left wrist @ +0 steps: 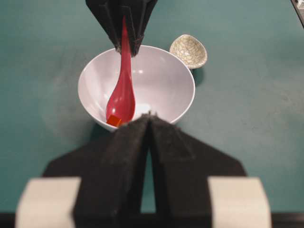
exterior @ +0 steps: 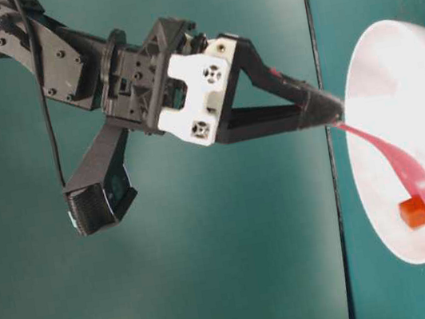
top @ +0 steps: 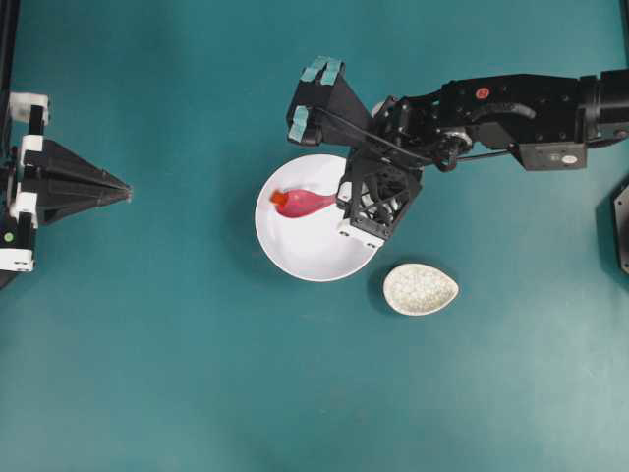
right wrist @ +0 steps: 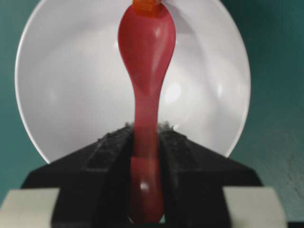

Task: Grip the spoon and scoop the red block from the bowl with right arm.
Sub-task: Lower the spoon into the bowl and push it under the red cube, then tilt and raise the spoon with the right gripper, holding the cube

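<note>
Right arm (top: 511, 113) reaches over the bowl (top: 314, 258), jaws clamping the spoon (top: 313, 203) handle, scoop touching the red block (top: 280, 199).

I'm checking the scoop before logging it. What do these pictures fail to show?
- Whether the red block sits on the spoon or only touches its tip: right wrist view, cut off by the top edge.
- Spoon handle: overhead view, hidden under the right claw.
- Bowl far side: table-level view, cut off by the right edge.
- Speckled dish: absent from the table-level and right wrist views.
</note>
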`<state>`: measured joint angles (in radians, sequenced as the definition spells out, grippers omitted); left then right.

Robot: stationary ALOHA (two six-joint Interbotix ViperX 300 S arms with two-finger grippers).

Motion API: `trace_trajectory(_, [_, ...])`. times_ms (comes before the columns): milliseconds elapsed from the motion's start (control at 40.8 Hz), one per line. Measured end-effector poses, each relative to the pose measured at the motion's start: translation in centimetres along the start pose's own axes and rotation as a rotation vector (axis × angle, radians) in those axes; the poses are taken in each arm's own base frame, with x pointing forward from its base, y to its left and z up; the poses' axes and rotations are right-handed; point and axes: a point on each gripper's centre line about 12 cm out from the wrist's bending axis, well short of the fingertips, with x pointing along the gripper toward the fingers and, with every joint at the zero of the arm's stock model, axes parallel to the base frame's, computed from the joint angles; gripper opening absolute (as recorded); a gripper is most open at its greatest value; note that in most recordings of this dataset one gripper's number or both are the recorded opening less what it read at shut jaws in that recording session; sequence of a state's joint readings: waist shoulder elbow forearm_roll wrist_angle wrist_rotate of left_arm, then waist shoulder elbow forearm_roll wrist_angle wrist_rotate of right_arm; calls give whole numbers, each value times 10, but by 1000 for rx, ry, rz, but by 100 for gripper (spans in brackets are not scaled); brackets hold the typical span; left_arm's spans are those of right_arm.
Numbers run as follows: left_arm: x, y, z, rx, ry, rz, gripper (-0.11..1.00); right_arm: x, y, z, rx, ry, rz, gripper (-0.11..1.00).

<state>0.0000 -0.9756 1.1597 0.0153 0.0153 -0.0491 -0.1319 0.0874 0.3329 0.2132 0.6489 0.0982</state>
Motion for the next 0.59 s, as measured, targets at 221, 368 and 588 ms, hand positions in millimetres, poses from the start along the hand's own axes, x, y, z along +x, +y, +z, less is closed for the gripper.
trace_trajectory(221, [0,0,0,0,0,0,0,0,2,1,-4,-10,3,22])
trace_trajectory(368, [0,0,0,-3,0,0,0,4,3,-7,-9,-11,3,22])
trace_trajectory(588, [0,0,0,-17,-2,0,0,-8,9,-22,-31,-163,28,22])
